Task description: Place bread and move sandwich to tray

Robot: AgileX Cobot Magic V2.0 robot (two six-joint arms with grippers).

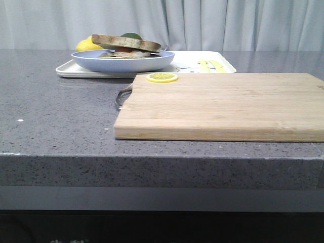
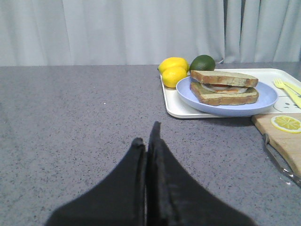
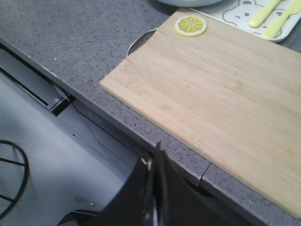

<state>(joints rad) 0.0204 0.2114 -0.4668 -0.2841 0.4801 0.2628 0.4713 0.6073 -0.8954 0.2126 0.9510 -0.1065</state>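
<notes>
The sandwich (image 2: 225, 89) lies on a round pale-blue plate (image 2: 263, 101) that stands on the white tray (image 2: 176, 108). The plain bread (image 2: 224, 77) lies on top of it, with white and orange filling showing between the slices. The front view shows the bread (image 1: 126, 42), the plate (image 1: 121, 62) and the tray (image 1: 71, 68) at the back left. My left gripper (image 2: 146, 133) is shut and empty above bare counter, well short of the tray. My right gripper (image 3: 151, 153) is shut and empty, off the counter's front edge. Neither gripper shows in the front view.
A wooden cutting board (image 1: 223, 106) with a metal handle (image 1: 123, 95) fills the middle and right; a lemon slice (image 1: 162, 77) lies on its far left corner. Two lemons (image 2: 173, 70) and an avocado (image 2: 202, 62) sit behind the plate. Yellow cutlery (image 3: 268, 12) lies on the tray.
</notes>
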